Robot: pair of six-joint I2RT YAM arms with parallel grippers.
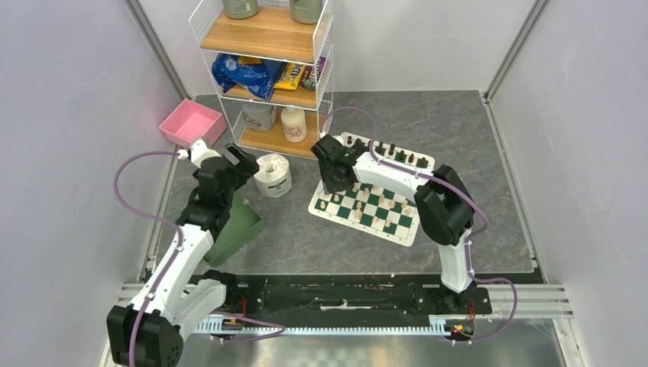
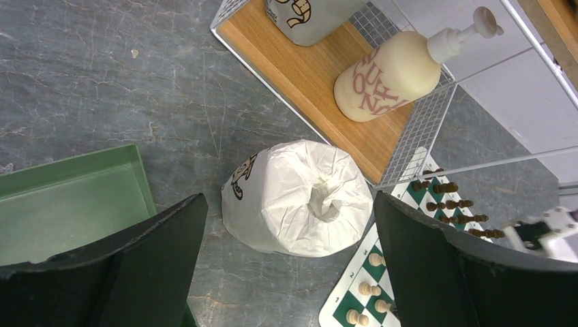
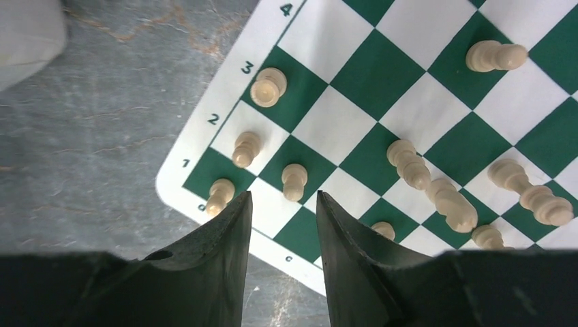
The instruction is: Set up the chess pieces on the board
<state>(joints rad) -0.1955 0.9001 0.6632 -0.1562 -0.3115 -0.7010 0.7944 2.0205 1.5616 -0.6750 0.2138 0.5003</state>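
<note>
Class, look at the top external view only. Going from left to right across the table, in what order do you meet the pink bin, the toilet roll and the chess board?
pink bin → toilet roll → board. The shelf and green bin overlap these, so they are left out.

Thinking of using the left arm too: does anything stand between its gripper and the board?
Yes. The toilet roll stands between the open left gripper and the board, with the wire shelf close beside it.

Board [image 3: 402,65] border is showing 1, 2, 3, 4 | pump bottle [image 2: 388,75] is carrying reddish lettering, not reading clearly
</note>
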